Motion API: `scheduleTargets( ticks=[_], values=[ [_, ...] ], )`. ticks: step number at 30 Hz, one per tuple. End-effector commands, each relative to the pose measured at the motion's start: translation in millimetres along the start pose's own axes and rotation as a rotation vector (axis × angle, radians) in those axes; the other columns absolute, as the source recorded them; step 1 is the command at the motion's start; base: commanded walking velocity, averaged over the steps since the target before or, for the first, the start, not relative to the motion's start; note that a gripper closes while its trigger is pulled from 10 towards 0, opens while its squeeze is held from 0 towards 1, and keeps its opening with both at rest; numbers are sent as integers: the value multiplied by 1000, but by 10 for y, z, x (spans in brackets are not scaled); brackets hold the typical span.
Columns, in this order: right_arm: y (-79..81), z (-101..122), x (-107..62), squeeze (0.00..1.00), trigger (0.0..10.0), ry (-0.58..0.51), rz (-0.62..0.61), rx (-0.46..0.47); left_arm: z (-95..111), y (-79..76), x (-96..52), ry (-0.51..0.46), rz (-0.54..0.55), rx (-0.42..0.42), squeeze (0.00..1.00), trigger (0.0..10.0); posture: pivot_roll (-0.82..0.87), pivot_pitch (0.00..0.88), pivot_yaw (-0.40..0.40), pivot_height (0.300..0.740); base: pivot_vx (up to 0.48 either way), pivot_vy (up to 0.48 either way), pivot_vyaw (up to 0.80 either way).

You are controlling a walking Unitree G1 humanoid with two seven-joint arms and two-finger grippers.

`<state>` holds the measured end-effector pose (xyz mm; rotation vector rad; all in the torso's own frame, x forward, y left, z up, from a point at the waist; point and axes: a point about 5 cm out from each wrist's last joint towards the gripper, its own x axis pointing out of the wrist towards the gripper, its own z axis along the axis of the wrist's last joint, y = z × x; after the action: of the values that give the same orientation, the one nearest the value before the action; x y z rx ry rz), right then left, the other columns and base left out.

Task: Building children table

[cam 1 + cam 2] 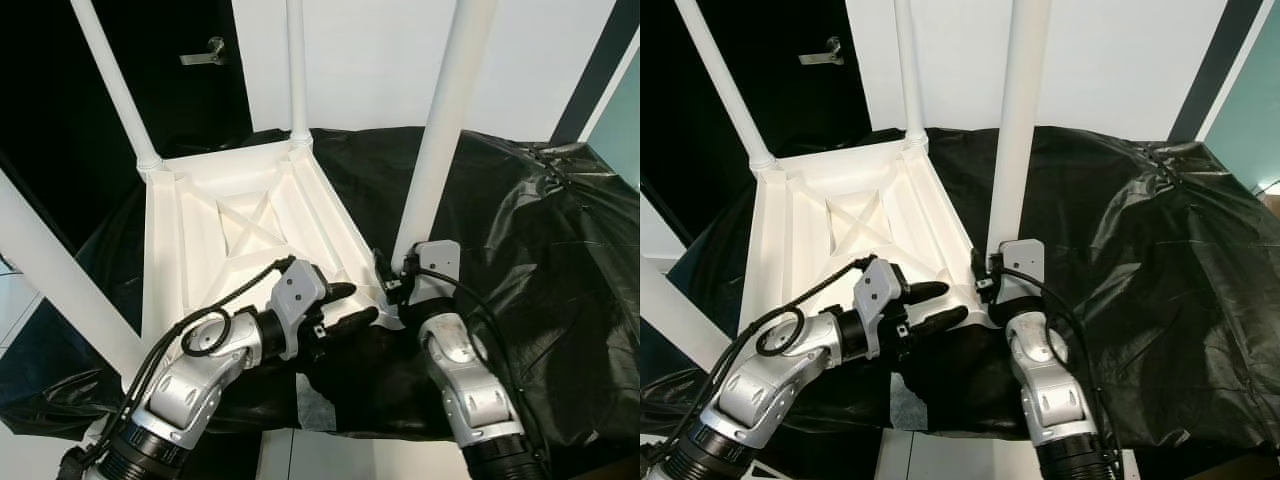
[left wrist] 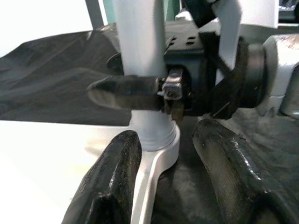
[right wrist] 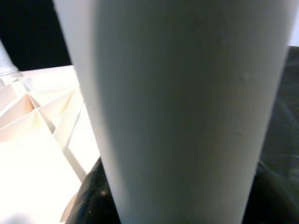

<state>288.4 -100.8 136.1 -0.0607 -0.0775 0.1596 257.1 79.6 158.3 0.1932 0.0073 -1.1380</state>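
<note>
The two silver arms are nearest the camera, and both reach in to one corner of the white table top (image 1: 200, 240). The table top lies upside down on a black sheet (image 1: 540, 260), so its ribs and crossed bars face up. The right gripper (image 1: 395, 290) is at the foot of the near right leg (image 1: 440, 120), and the left wrist view shows one of its black fingers (image 2: 126, 92) pressed across that leg just above the corner socket, so it seems to be gripping the leg. The left gripper (image 1: 350, 305) sits just beside the same corner with its two fingers spread apart and nothing between them. Four white legs stand up from the table top: the near right leg, a back leg (image 1: 296, 70), a back left leg (image 1: 112, 85) and a near left leg (image 1: 60, 280). So the job looks almost done. What may be left is to make this last leg tight and then turn the table the right way up. Behind it are a white wall (image 1: 370, 60) and a dark door with a handle (image 1: 205, 55).
</note>
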Motion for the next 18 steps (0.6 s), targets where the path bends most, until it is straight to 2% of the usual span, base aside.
scheduleTargets(
  ticks=[1, 3, 4, 5, 6, 9, 10, 15, 18],
  values=[
    [52, -194, -53, 0, 0, 104, 2, 5, -5, -27, -28, 12, -74, 10, 0, 10000, 13, 0, 1, 740, 0, 0, 0],
    [41, -191, -56, 0, 0, 106, -11, 4, -5, -26, -31, 12, -73, 11, 0, 10000, 14, 0, 0, 740, 0, 0, 0],
    [35, -184, -58, 0, 3686, 105, -14, 1, -6, -28, -28, 13, -72, 11, 0, 10000, 13, 0, 0, 740, 0, 0, 0],
    [35, -184, -58, 0, 3686, 105, -14, 1, -6, -28, -28, 13, -72, 11, 0, 10000, 13, 0, 0, 740, 0, 0, 0],
    [35, -176, -58, 0, 10000, 104, -19, 3, -7, -31, -22, 13, -71, 11, 0, 10000, 15, 0, -2, 740, 0, 0, 0],
    [26, -162, -57, 0, 10000, 97, -19, 7, -8, -34, -17, 12, -70, 11, 0, 10000, 15, 0, -2, 740, 0, 0, 0],
    [-1, -141, -55, 1000, 10000, 82, -20, 6, -8, -36, -12, 12, -68, 10, 0, 10000, 16, 0, -4, 740, 0, 0, 0],
    [-72, -93, -69, 1000, 10000, 46, 4, 0, -7, -43, -2, 13, -66, 9, 0, 10000, 14, 0, -5, 740, 0, 0, 0],
    [-201, -38, -133, 1000, 10000, -1, 95, -5, -8, -51, -2, 15, -67, 8, 0, 10000, 13, 0, -3, 740, 0, 0, 0]
  ],
)
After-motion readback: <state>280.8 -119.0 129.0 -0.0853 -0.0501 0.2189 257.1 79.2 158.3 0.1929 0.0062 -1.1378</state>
